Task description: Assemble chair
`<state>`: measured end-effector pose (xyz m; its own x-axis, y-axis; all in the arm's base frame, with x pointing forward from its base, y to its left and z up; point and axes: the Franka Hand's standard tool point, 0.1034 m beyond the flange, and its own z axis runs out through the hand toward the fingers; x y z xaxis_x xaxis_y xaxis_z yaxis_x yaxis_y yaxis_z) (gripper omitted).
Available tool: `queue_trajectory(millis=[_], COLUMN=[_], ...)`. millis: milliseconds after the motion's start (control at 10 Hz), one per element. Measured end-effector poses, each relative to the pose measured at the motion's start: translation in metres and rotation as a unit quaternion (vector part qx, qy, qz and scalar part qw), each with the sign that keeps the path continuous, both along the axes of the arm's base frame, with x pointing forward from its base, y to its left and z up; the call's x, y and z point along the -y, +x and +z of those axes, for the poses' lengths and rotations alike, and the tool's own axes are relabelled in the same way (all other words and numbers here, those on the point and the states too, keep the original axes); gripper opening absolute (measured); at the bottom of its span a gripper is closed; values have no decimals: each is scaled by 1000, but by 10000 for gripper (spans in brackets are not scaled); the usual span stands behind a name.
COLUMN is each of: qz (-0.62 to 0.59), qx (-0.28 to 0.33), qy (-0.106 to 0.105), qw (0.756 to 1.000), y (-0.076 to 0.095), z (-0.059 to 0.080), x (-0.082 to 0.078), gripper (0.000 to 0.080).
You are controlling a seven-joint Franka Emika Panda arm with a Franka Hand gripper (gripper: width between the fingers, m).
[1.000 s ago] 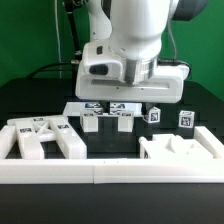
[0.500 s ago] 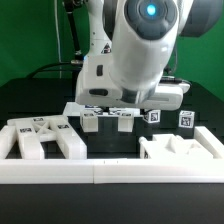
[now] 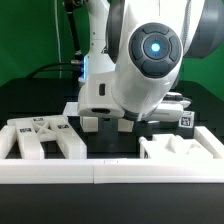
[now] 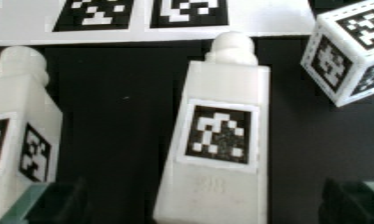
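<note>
In the wrist view a white square post (image 4: 219, 130) with a black-and-white tag lies lengthwise between my fingers. My gripper (image 4: 205, 205) is open, with one dark fingertip (image 4: 56, 205) on each side of the post and a gap to both. A second tagged post (image 4: 20, 120) lies beside it. A tagged white cube-like part (image 4: 353, 55) sits on the other side. In the exterior view the arm's body (image 3: 145, 60) hides the gripper. Two post ends (image 3: 90, 124) (image 3: 125, 124) show below it.
The marker board (image 4: 148, 14) lies beyond the posts. In the exterior view a tagged white slab assembly (image 3: 45, 138) sits at the left, another white part (image 3: 180, 150) at the right, a tagged cube (image 3: 186, 118) behind it, and a long white rail (image 3: 110, 172) along the front.
The arm has tilted and come down over the posts. Its wrist body now fills the middle of the exterior view and hides the marker board and the gripper.
</note>
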<state>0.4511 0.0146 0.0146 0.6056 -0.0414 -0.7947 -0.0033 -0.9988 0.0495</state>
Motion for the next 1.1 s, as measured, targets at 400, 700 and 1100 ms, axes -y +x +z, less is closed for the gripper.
queue_trajectory(millis=[400,700,1100], qz=[2,2,2], qx=[4,4,6], qy=[-1,-1,-1], qw=[1000,1000,1000], y=[-4,-4,-2], z=[-8,-8,-7], x=[-1,-1,-1], gripper=[649,335,289])
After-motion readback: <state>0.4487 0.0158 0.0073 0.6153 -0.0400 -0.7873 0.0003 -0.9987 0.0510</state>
